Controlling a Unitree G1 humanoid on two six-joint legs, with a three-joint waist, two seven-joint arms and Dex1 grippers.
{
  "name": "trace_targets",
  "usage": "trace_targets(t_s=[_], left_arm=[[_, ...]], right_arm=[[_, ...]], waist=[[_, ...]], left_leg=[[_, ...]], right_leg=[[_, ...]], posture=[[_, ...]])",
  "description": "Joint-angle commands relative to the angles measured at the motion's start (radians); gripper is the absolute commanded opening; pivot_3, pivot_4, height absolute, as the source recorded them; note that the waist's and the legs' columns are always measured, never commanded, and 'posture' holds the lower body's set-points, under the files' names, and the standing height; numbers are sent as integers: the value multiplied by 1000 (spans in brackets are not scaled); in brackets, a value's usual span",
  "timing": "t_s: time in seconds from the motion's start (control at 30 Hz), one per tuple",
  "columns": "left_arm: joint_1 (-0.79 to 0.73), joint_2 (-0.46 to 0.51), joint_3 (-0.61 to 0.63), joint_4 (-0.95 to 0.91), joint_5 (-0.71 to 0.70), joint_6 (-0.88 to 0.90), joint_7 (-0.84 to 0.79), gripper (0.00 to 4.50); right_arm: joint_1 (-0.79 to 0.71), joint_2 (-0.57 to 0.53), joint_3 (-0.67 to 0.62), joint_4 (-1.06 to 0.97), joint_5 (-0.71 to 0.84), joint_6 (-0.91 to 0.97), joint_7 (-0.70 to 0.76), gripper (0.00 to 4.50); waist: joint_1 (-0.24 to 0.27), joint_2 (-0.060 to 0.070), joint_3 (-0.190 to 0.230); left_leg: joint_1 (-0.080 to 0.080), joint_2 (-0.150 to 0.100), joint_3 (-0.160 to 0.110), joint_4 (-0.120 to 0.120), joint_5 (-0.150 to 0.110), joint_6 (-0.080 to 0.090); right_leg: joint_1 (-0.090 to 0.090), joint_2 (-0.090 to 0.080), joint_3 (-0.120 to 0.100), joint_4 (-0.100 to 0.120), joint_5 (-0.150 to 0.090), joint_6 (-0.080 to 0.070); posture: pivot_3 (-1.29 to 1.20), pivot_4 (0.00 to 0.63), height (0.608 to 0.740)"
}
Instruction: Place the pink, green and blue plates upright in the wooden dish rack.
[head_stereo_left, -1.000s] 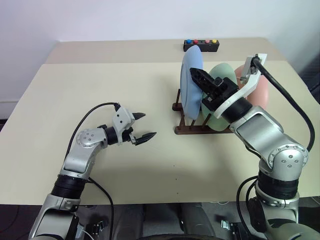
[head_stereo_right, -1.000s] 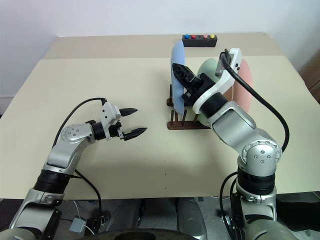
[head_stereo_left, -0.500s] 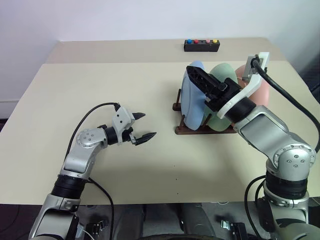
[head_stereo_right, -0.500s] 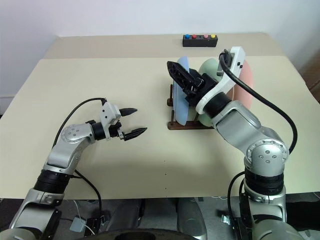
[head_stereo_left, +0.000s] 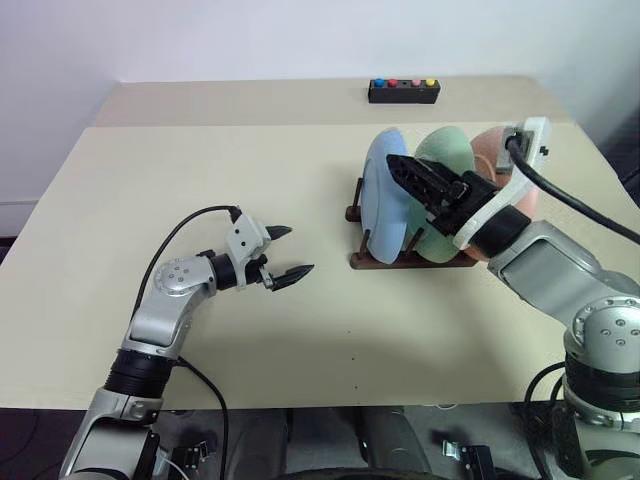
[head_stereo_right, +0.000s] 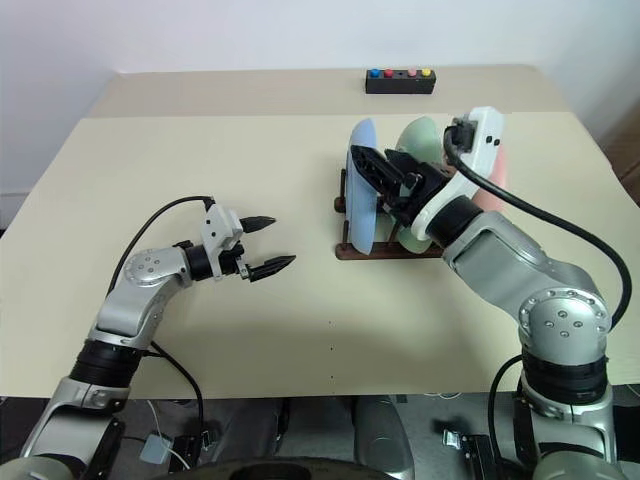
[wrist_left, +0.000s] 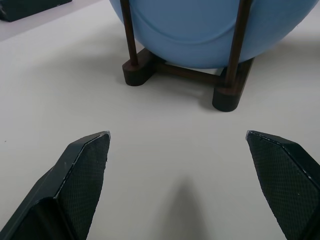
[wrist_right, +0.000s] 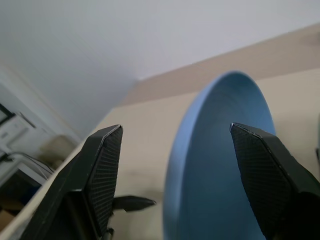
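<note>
Blue plate (head_stereo_left: 385, 196) upright in wooden dish rack (head_stereo_left: 400, 258) (green, pink behind). Right tool (head_stereo_left: 412, 176) spread, astride its rim; left tool (head_stereo_left: 288, 252) spread over bench (head_stereo_left: 200, 170).

Both grippers (head_stereo_left: 283, 252) (head_stereo_left: 425, 180) agape

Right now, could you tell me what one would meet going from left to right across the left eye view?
left gripper → blue plate → green plate → pink plate. All three plates stand in the wooden dish rack; the right gripper overlaps the blue plate, so I leave it out.
</note>
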Motion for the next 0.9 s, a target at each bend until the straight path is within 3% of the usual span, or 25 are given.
trace_targets(t_s=[0.03, 0.37, 0.5, 0.67, 0.9], left_arm=[[-9, -2, 5, -13, -4, -6, 0, 4500], [-11, 5, 16, -17, -4, -14, -1, 4500], [-27, 13, 43, -4, -4, -26, 16, 4500], [-54, 30, 94, 30, -5, -36, 50, 4500], [-46, 70, 141, 66, -3, -53, 62, 4500]], right_arm=[[-8, -29, -29, -52, -12, -3, 29, 3474], [-29, -194, -101, -94, -39, 20, 162, 3474], [-7, -293, -185, -110, -141, -2, 321, 3474], [132, -329, -371, -36, -292, -59, 532, 3474], [455, -271, -691, 109, -435, -133, 874, 3474]], waist=[[0, 0, 0], [3, 0, 0], [5, 0, 0], [9, 0, 0], [9, 0, 0]], left_leg=[[0, 0, 0, 0, 0, 0], [0, 0, 0, 0, 0, 0], [0, 0, 0, 0, 0, 0], [0, 0, 0, 0, 0, 1], [0, 0, 1, 0, -1, 2]], right_leg=[[0, 0, 0, 0, 0, 0], [0, 0, 0, -2, 0, 0], [1, 0, 0, -3, 0, 0], [2, 0, -1, -4, 0, 0], [3, 0, -1, -6, 0, 1]], posture=[[0, 150, 740], [0, 150, 740], [0, 150, 740], [0, 150, 740], [0, 150, 740]])
